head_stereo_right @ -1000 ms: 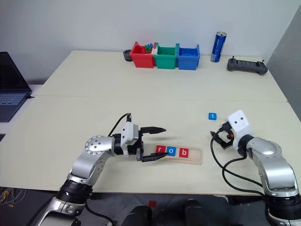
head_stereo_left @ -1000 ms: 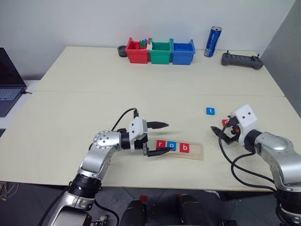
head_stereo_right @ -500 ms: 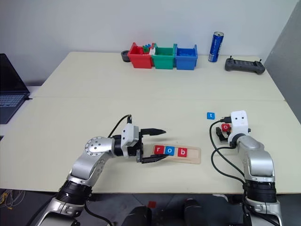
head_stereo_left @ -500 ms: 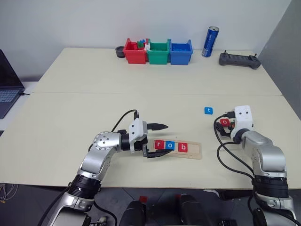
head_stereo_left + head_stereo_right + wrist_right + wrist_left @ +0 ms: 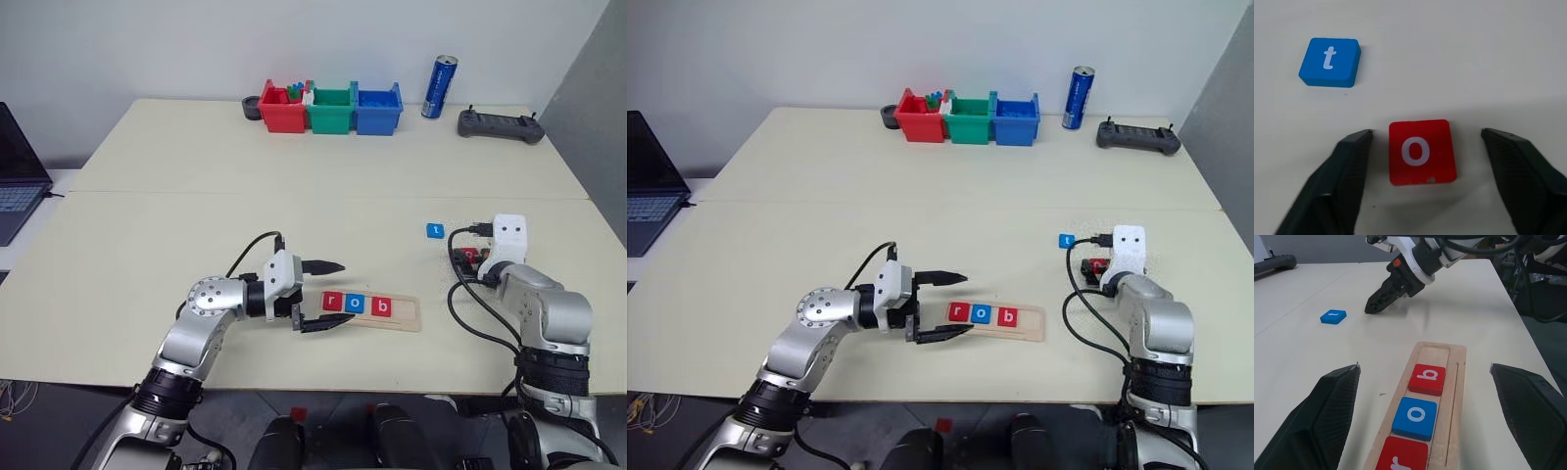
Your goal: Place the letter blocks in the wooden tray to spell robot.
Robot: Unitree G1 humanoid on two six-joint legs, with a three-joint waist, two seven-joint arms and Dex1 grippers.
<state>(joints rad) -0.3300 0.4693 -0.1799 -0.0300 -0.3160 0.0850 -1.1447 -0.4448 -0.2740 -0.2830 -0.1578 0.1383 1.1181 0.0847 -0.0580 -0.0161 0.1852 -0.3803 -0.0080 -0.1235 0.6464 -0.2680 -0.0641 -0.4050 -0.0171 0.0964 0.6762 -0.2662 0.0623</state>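
Note:
The wooden tray (image 5: pixel 407 314) lies near the table's front edge. It holds a red r (image 5: pixel 333 301), a blue o (image 5: pixel 357 304) and a red b (image 5: pixel 383 306), and its right end is bare. My left gripper (image 5: pixel 328 294) hangs open at the tray's left end, one finger on each side of it. To the right, a red o block (image 5: pixel 1421 151) lies flat on the table. My right gripper (image 5: pixel 468 258) stands open astride it, and a gap shows between each finger (image 5: pixel 1349 171) and the tile. A blue t block (image 5: pixel 435 230) lies just beyond.
Red (image 5: pixel 283 110), green (image 5: pixel 332 110) and blue (image 5: pixel 376 108) bins stand at the table's far edge. A blue can (image 5: pixel 440 87) and a black controller (image 5: pixel 501 124) sit to their right. A laptop (image 5: pixel 15 176) is at the far left.
My right gripper has rolled, moved forward and come down around the red o block, and its fingers have narrowed somewhat. The left arm has kept still.

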